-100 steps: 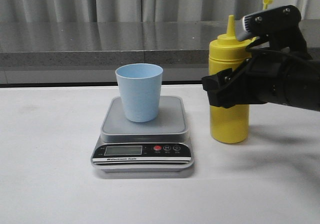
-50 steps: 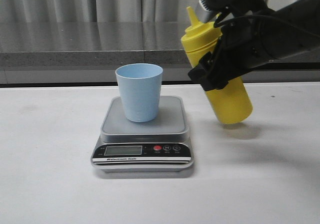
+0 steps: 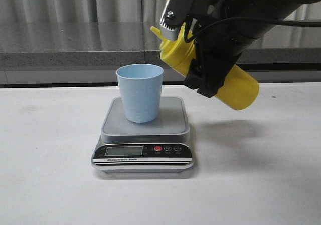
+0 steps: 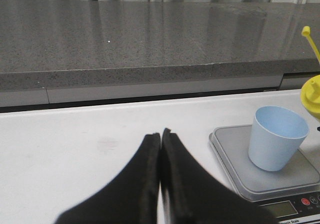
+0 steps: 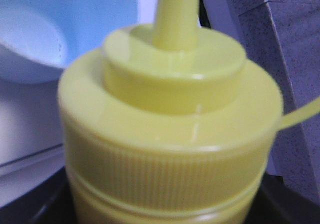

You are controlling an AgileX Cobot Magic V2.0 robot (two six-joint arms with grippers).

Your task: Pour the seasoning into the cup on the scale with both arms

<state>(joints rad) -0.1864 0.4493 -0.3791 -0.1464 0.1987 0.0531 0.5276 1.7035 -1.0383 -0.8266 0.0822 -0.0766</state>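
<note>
Front view: we see the scale point(image 3: 143, 135) at lower centre with the cup point(image 3: 140, 92) on its platform.
Behind, upper right, our right gripper point(image 3: 203, 59) clamps the seasoning point(image 3: 235, 87), airborne, tilted nozzle-left beside the cup rim. Left gripper point(image 4: 160, 136) fingers pressed together, holding nothing, over bare table.

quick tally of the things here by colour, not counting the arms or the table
yellow: 1, the seasoning bottle, held tilted in the right gripper
pale blue: 1, the cup standing on the scale
silver-grey: 1, the scale
total: 3
</note>
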